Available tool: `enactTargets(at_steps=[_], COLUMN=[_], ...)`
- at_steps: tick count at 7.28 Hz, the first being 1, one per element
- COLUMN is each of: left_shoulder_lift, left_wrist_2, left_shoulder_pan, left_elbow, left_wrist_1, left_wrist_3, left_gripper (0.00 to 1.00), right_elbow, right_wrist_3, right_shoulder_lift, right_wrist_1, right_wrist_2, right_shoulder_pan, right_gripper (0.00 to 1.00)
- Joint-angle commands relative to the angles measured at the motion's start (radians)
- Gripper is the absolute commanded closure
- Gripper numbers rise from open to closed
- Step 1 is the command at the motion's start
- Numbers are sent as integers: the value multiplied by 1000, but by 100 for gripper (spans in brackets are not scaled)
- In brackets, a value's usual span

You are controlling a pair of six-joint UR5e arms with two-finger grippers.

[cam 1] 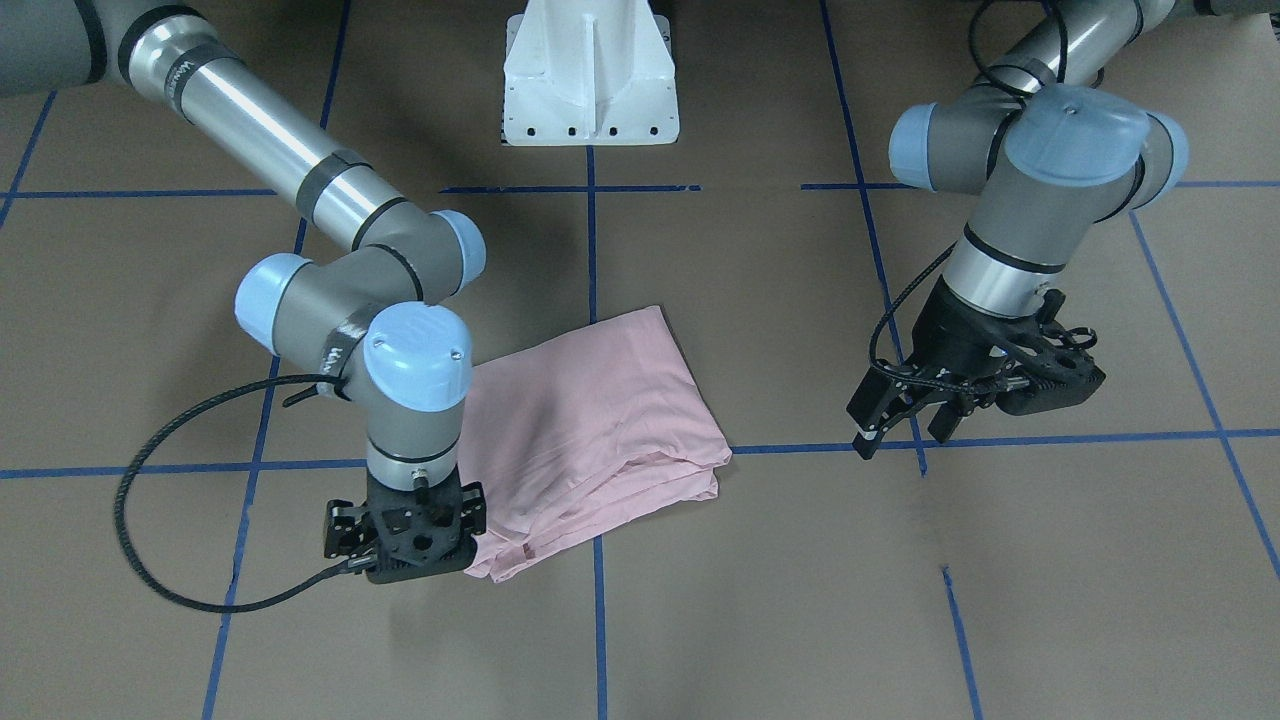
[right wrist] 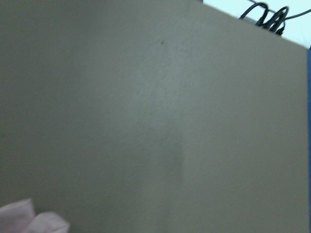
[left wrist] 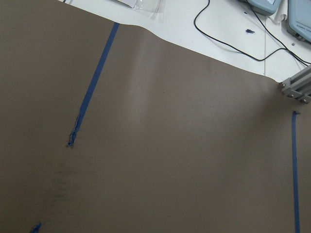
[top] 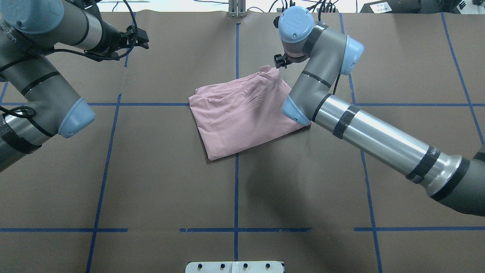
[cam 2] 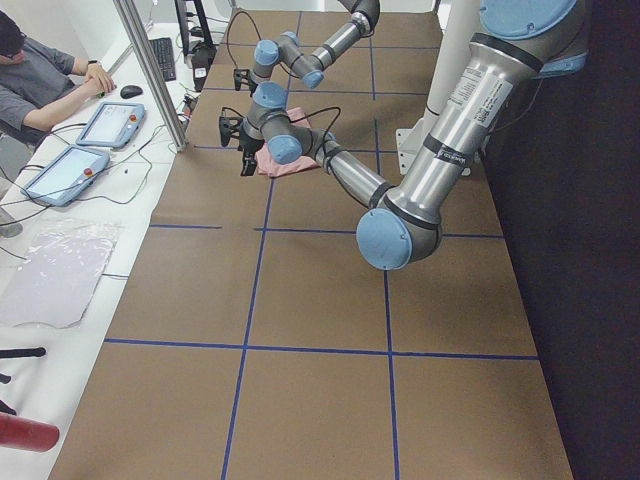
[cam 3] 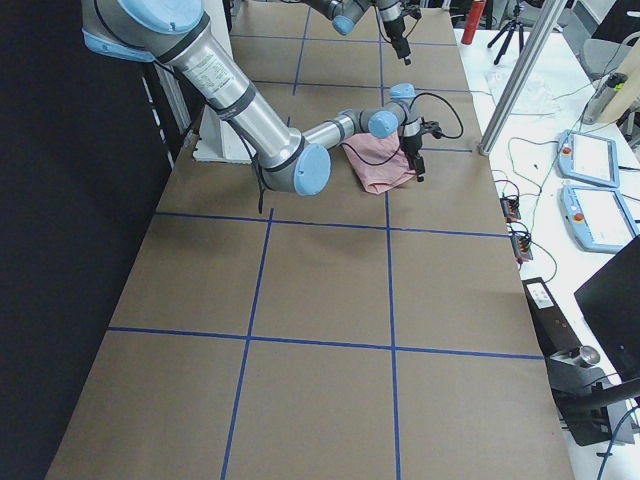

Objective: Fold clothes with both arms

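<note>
I see the pale pink T-shirt, folded into a rumpled rectangle with its plain side up, in the middle of the brown, blue-taped counter. At its far corner the right arm's black two-finger pincer points down; I cannot tell its grip. Beyond, the left pincer hovers, released.

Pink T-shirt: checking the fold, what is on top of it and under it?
Nothing lies on the T-shirt; its pink side faces up. The right gripper is at one corner, fingers hidden. Beneath, the table shows only around it; what its layers cover cannot be seen.
</note>
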Motion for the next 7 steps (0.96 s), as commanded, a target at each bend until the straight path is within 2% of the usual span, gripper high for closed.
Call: enactTargets(at_steps=[1,2,3,4,6,7], left_shoulder_lift=[-3,-2,-2,44,173,241], left_wrist_2=[0,-9,-90,-153,-242,-282], left_shoulder_pan=[-4,-7,-37,-86,-211,-276], left_elbow=[0,-17,-44,-99,-149,-147], left_wrist_1=[-1,-3,3,17,23,26], left_wrist_3=[3,13,39,131,372,527], left_gripper=[0,0,0,0,0,0], right_elbow=[10,106,226,299,303,304], right_wrist_3=[-99,-145,-252,-358,-598,-735], right_shoulder_lift=[-23,-137,-264,-387,-530,-569], right_wrist_1=[9,9,2,0,-26,-90], right_wrist_2=[151,266,345,432,573,609], right_shoulder_pan=[136,202,301,396,570,654], right_gripper=[0,0,0,0,0,0])
